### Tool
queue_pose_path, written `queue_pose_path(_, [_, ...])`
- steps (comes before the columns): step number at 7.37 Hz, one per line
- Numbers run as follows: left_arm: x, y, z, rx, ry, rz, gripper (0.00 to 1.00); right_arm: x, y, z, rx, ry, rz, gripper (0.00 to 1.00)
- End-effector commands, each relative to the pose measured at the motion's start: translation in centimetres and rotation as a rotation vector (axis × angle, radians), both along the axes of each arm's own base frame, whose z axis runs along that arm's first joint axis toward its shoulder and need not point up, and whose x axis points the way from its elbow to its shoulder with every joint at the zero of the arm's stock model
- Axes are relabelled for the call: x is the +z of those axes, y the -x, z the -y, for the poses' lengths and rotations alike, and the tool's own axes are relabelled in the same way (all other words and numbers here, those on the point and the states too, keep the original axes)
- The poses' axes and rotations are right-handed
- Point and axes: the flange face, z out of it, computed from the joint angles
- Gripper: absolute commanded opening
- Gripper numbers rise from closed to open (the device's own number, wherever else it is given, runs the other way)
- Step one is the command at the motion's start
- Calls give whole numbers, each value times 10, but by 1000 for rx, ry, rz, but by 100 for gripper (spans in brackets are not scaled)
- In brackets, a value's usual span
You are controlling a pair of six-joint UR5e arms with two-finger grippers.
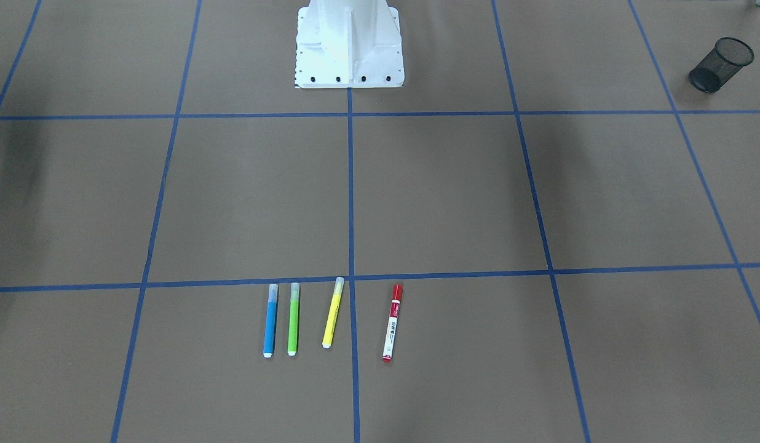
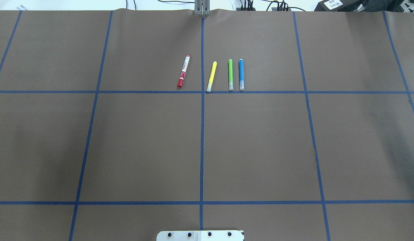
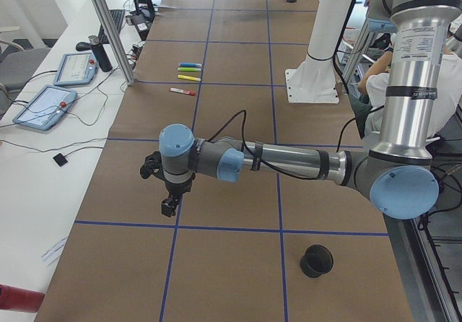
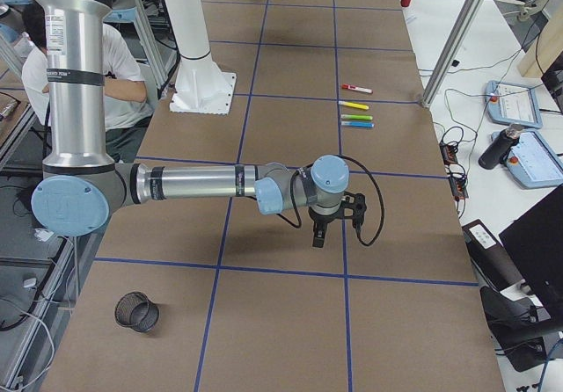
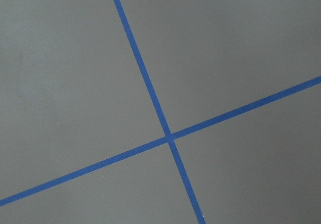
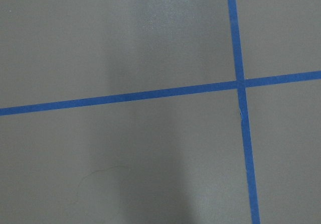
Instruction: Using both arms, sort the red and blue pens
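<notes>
Two pens, red pen (image 2: 183,71) and blue pen (image 2: 241,74), lie unsorted on the far tabletop (image 2: 143,144); left hand (image 3: 168,205) and right hand (image 4: 318,238) hover well away, both fully open.

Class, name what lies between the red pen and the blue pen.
The yellow marker, nearer the red pen, and the green marker, beside the blue pen; the overhead view shows this.

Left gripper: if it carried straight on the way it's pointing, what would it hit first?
The left gripper points roughly straight down, so it would most likely meet the brown table covering, near a crossing of blue tape lines. The wrist view shows nothing in between; the exact spot is unclear.
</notes>
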Motion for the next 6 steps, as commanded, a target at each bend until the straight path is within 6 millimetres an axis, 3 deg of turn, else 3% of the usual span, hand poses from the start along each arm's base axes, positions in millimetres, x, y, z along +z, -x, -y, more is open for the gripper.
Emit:
queue_pose_path(1, [0, 0, -8, 6, -13, -7, 100, 1, 0, 1, 1, 1, -2, 100])
queue_pose_path(3, [11, 2, -20, 2, 6, 8, 100, 2, 0, 1, 2, 5, -4, 100])
queue_pose_path(4, [0, 1, -23, 2, -9, -4, 100, 1, 0, 2, 4, 3, -6, 100])
queue_pose_path(6, [0, -3, -24, 11, 3, -34, 100, 0, 0, 1, 5, 1, -4, 100])
